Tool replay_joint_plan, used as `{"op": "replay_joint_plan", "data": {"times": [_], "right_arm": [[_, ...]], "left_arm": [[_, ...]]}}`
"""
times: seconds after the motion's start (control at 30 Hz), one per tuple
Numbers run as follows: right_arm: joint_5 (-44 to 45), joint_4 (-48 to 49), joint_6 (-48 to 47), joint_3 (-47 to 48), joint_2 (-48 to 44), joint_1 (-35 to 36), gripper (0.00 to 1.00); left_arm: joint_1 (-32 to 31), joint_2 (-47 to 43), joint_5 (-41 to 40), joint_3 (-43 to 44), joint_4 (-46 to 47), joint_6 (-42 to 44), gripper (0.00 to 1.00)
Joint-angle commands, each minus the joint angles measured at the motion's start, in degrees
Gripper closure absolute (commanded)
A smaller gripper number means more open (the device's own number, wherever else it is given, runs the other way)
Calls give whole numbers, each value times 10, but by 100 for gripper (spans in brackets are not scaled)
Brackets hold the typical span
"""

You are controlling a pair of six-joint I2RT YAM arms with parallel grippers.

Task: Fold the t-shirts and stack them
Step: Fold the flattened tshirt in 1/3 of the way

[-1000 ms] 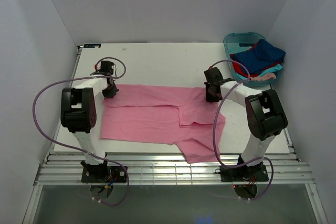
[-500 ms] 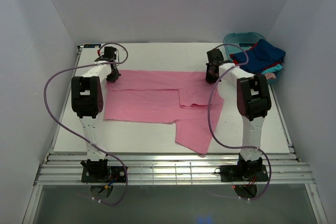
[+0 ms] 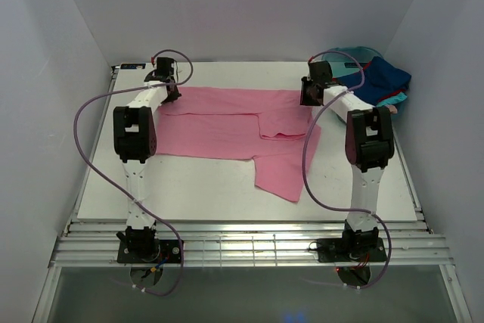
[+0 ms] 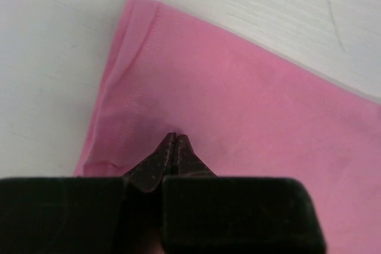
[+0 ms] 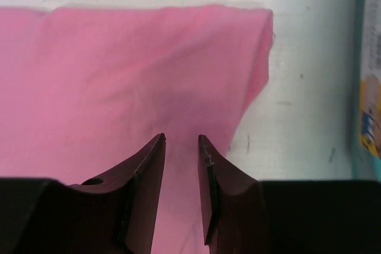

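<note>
A pink t-shirt lies spread flat across the white table, with one flap hanging toward the near edge. My left gripper is at its far left corner. In the left wrist view the jaws are shut, pinching the pink cloth near its hemmed edge. My right gripper is over the far right corner. In the right wrist view it is open, and the pink cloth lies flat under the gap. More t-shirts, dark blue, red, turquoise and pale pink, are heaped in the tub.
A teal plastic tub stands at the table's far right corner, close to my right gripper; its rim shows at the right edge of the right wrist view. White walls close in the table at the back and on both sides.
Both grippers have moved toward the back of the table, dragging the pink t-shirt with them and drawing it flatter. The right gripper's jaws have opened and let the cloth go.
</note>
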Motion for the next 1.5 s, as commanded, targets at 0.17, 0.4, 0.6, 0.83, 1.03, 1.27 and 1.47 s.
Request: {"op": "replay_joint_plan", "data": {"times": [0.17,0.4,0.6,0.83,1.03,1.27,1.47], "right_arm": [[-18,64,-10,-164,-218,14,60],[-44,72,-4,-281,-250,20,65],[-67,80,3,-326,-237,28,70],[-98,80,5,-370,-289,44,72],[-124,69,8,-401,-292,50,72],[-89,48,10,-420,-340,59,73],[-48,17,28,-438,-433,59,70]], "left_arm": [[-45,-149,-2,-87,47,29,75],[-61,-223,6,-246,48,-26,80],[-68,-274,17,-350,61,-58,86],[-68,-323,11,-391,62,-61,87],[-68,-342,-5,-417,60,-56,87],[-68,-384,-62,-452,33,-46,84],[-59,-428,-132,-470,-6,-42,77]]}}
